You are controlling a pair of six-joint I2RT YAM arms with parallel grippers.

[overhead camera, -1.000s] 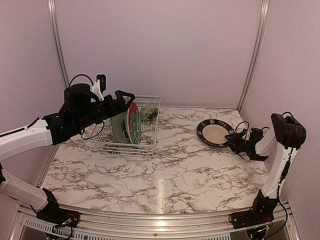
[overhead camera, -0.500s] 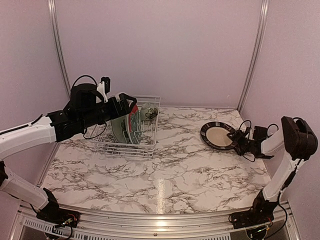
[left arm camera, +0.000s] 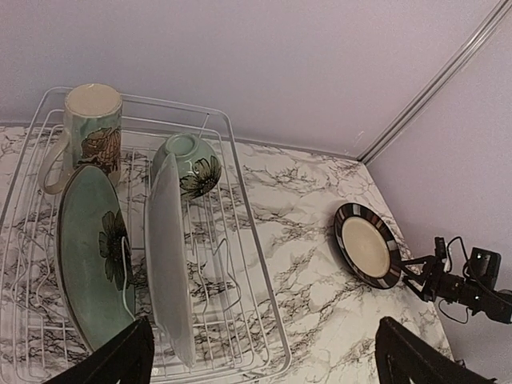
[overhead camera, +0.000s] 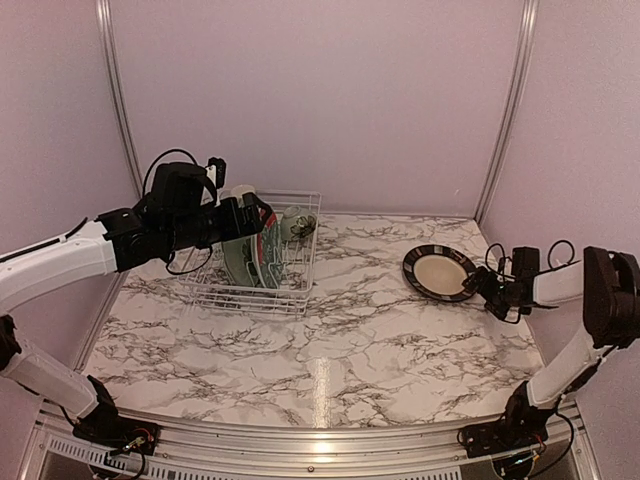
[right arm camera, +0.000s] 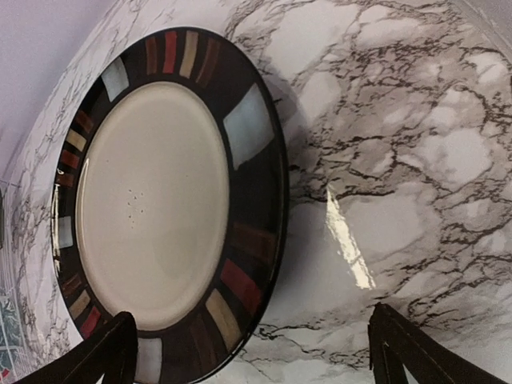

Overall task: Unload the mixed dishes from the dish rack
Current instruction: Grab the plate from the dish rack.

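Observation:
The cream plate with a dark striped rim [overhead camera: 438, 271] [right arm camera: 160, 208] lies flat on the marble table at the right. My right gripper [overhead camera: 489, 291] [right arm camera: 256, 352] is open at its near right edge, with the rim low between the spread fingers and nothing held. The white wire dish rack [overhead camera: 250, 300] [left arm camera: 280, 320] stands at the back left. In it are a pale green floral plate [left arm camera: 96, 248], a second plate on edge [left arm camera: 168, 248], a floral mug [left arm camera: 92, 120] and a small green bowl [left arm camera: 188, 164]. My left gripper [overhead camera: 255, 215] [left arm camera: 260, 364] hovers open over the rack.
Pale walls with metal corner posts [overhead camera: 505, 120] close in the back and sides. Marble tabletop [overhead camera: 350, 340] stretches between the rack and the striped plate and toward the near edge.
My right gripper has opened and let go of the striped plate, which now lies flat, and that arm has drawn back to the right. The left arm moved slightly down over the rack.

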